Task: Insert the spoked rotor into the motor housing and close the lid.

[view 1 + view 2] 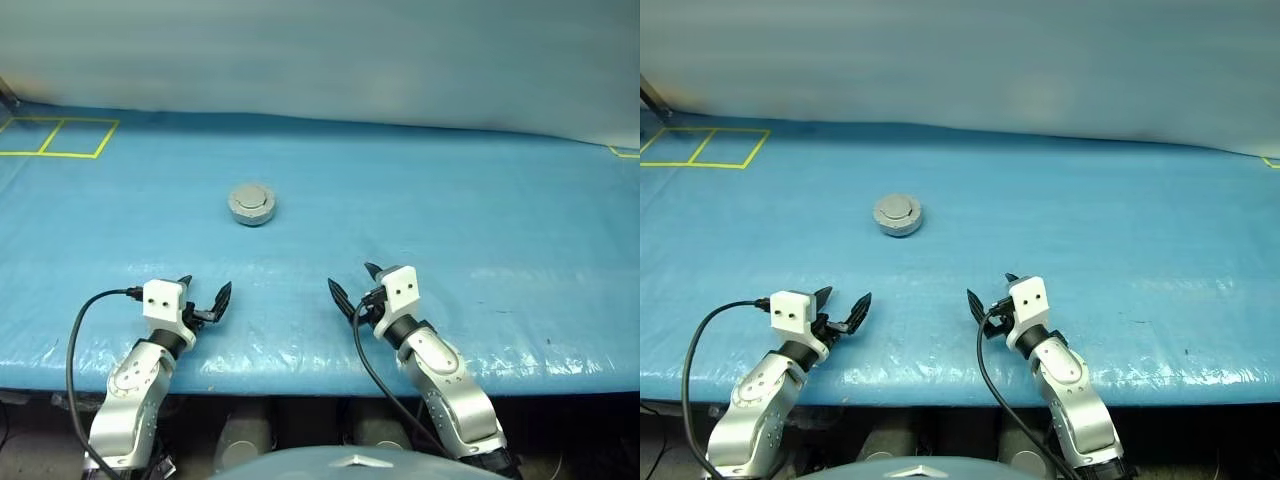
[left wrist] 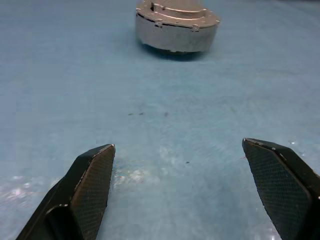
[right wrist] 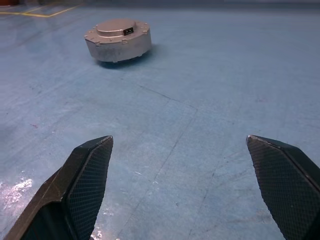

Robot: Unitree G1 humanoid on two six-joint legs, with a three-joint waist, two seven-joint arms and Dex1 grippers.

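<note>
Motor housing [image 1: 251, 205] mid-bench [image 1: 450, 230], lid [image 3: 116, 27] down, well ahead of left pincer [image 1: 205, 295] and right pincer [image 1: 352, 285], both wide, empty. Risk: lid unseated, rotor unverifiable inside.

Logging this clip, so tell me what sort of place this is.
Probably a robot test bench: a table under a blue plastic sheet, yellow tape squares marked on it, and one closed grey motor set out alone.

motor housing [image 1: 251, 205]: small round grey metal cup, upright on the blue desk, upper centre-left of the head view
lid [image 3: 116, 27]: closed on the housing, plain grey outer face up, raised centre
spoked rotor: hidden, cannot tell
</note>
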